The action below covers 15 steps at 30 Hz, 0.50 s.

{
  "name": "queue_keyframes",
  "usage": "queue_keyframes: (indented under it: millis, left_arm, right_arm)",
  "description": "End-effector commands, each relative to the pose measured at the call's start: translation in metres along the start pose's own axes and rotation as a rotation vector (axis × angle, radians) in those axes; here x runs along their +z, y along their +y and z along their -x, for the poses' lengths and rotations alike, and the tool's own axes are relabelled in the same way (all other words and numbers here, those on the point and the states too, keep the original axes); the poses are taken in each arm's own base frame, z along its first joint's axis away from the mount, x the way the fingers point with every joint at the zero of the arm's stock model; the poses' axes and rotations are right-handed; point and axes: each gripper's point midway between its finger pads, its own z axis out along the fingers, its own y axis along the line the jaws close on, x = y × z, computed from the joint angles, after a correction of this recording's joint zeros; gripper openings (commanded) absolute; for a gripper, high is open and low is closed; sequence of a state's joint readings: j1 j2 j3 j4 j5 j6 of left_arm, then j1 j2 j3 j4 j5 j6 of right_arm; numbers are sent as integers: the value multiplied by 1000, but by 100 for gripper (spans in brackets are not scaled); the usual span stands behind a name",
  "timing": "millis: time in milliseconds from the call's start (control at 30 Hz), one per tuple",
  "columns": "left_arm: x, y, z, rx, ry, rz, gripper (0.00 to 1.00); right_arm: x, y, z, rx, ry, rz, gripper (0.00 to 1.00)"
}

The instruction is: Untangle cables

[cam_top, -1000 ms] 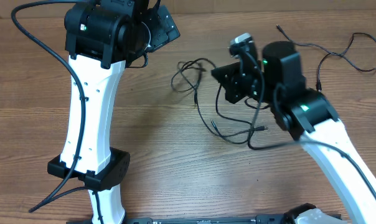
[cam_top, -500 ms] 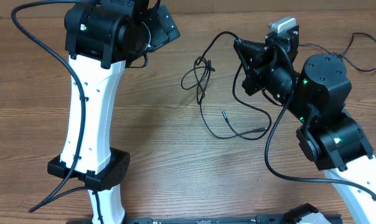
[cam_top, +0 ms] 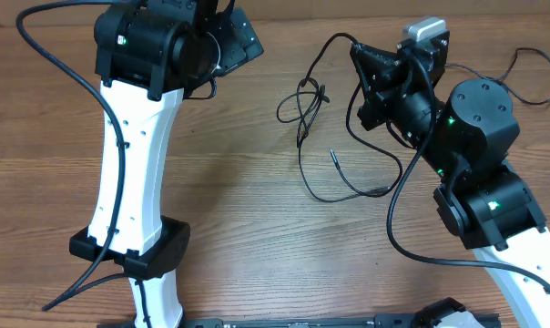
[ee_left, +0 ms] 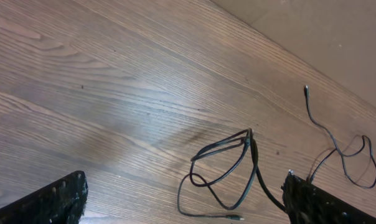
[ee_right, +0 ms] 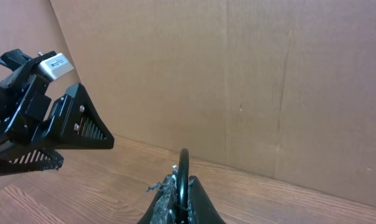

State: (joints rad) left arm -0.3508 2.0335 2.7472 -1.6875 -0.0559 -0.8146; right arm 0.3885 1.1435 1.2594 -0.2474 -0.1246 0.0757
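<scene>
Black cables (cam_top: 304, 96) have dragged back and right across the wooden table (cam_top: 239, 182), my right gripper (ee_right: 180, 186) clenched on one strand, left gripper (ee_left: 185, 202) spread wide. Overhead, my right fingertips are in plain view left of the arm.

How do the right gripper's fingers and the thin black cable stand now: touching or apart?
Touching. The right wrist view shows the thin black cable pinched between the shut fingers of the right gripper.

White links (cam_top: 134, 155), black joints (cam_top: 480, 114), green LEDs (cam_top: 122, 40), black cabling (cam_top: 391, 223)
</scene>
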Motion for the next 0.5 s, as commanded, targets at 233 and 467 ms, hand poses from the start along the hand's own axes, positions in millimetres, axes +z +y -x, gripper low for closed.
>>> queue_keyframes:
  millis: [233,467]
  left_arm:
    - [1,-7,-8,2,52,-43,100]
    - [-8,-39,-41,625,171,-304,100]
  right_arm:
    - [-8,5,37,-13,-142,11,4]
    - [-16,2,74,-7,-298,-22,4]
